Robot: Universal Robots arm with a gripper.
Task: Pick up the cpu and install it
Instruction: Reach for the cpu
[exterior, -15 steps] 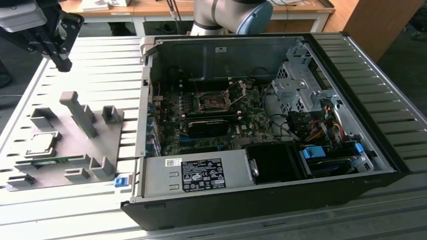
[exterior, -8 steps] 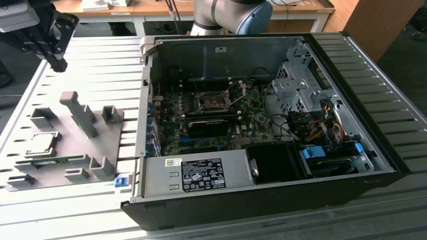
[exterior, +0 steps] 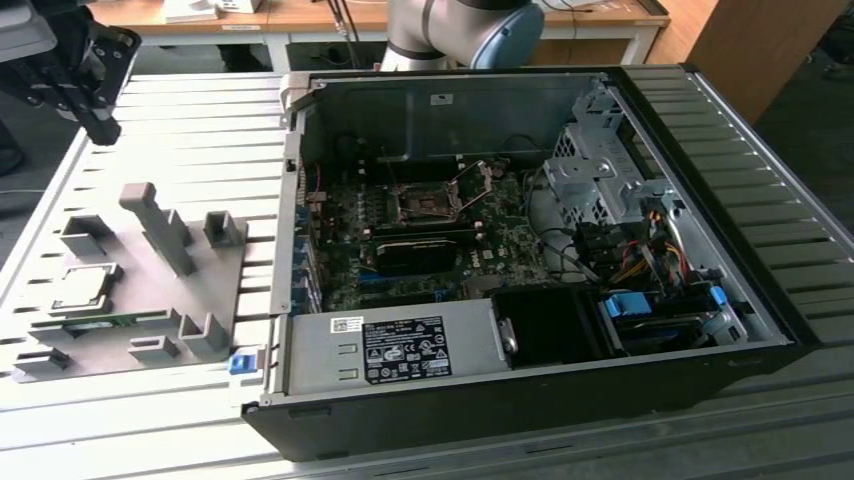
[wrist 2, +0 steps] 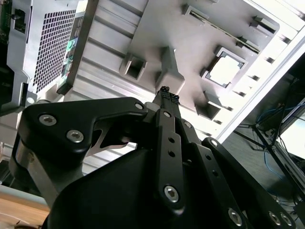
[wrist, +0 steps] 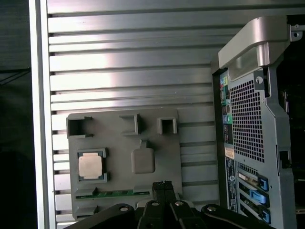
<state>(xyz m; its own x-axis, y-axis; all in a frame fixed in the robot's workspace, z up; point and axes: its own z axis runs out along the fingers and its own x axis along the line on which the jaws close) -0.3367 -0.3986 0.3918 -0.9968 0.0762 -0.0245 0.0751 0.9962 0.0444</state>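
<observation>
**Claw closed and empty above the bench**

My claw has its fingertips pressed together with nothing between them. In the exterior view it hangs over the slatted bench, toward that view's left. The cpu lies flat, silver top up, in a square pocket of the grey holder plate, well apart from my claw. The open computer case stands beside the plate, and its socket holds no chip.

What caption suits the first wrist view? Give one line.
Shut gripper clear of the cpu, which lies in the tray beside the case.
</observation>
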